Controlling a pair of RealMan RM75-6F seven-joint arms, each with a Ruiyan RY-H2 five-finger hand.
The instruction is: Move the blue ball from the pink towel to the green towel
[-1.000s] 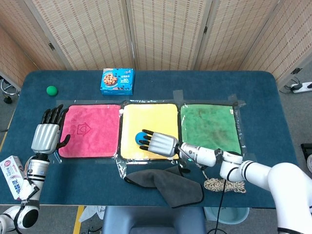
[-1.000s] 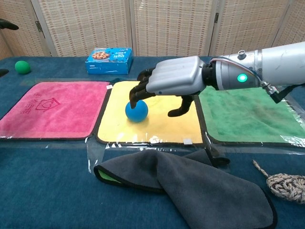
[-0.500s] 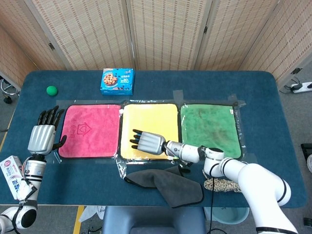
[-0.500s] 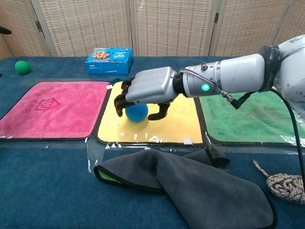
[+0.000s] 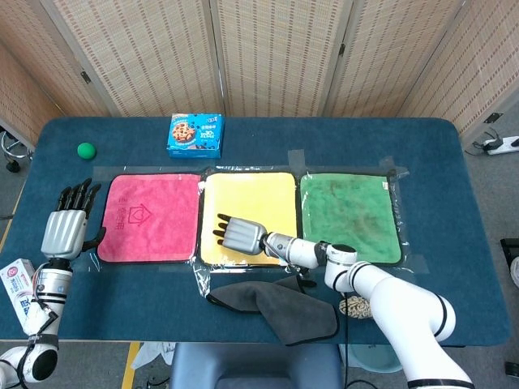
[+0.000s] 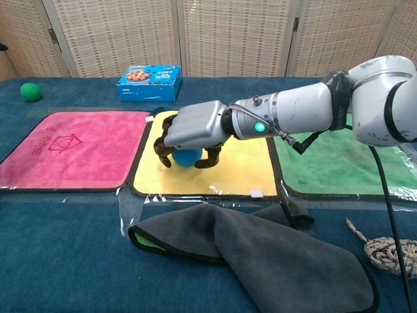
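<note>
Midway: right hand point(image 6: 193, 130) cupped over blue ball point(image 6: 188, 157) on yellow towel point(image 6: 238, 167), fingers curling round it, grip unconfirmed; carry to green towel point(image 6: 339, 160) remaining; left hand point(image 5: 66, 226) open, idle.

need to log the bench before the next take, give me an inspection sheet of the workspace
surface: dark blue table with taped plastic sheet under three towels.
job's things: blue ball on the yellow towel, under the right hand; pink towel and green towel bare.
clutter: green ball, blue cookie box, dark grey cloth, coiled rope, a packet at the left edge.
hands: right hand cupped over the blue ball, fingers curled round it; left hand spread, holding nothing.
cables: black cable hanging from the right arm.
surroundings: woven folding screens behind.
</note>
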